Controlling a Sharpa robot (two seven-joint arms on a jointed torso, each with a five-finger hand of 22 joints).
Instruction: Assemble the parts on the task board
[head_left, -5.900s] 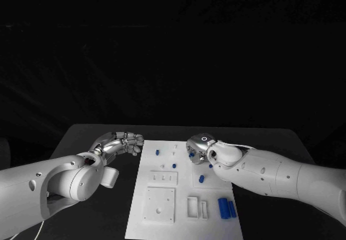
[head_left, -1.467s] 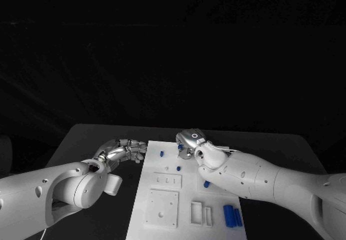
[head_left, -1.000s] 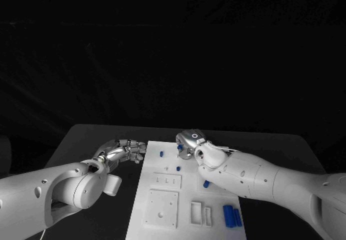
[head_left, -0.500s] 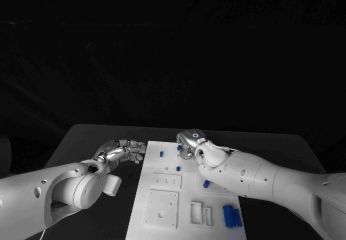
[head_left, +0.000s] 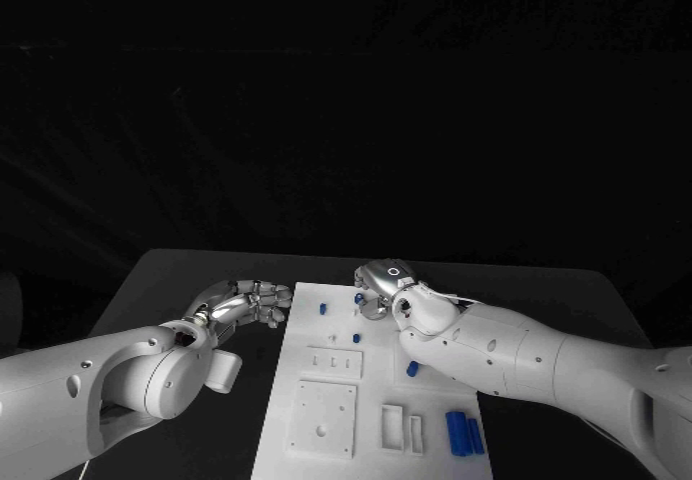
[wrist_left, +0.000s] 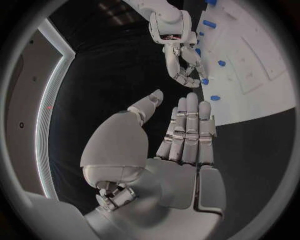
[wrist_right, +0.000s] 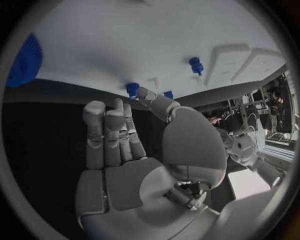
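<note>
The white task board (head_left: 372, 410) lies in the middle of the black table. My right hand (head_left: 384, 284) is over the board's far edge. Its thumb and fingertips (wrist_right: 119, 104) are part open beside a small blue part (wrist_right: 132, 89), which stands on the board (wrist_left: 204, 81). My left hand (head_left: 248, 300) hovers at the board's far left corner with flat fingers (wrist_left: 187, 130), holding nothing. More small blue parts stand nearby (head_left: 323, 308), (head_left: 348, 337). Another blue part (head_left: 413, 368) lies beside my right forearm. Two blue cylinders (head_left: 462, 432) lie at the near right.
White raised blocks and recesses (head_left: 323, 412) fill the near half of the board, with two slim slots (head_left: 400, 428) beside them. Bare black table (head_left: 173, 275) lies to the left of the board and behind it.
Since the earliest frame my right hand has shifted left towards the board's far edge and opened slightly. Over the last second my right hand has moved only slightly.
</note>
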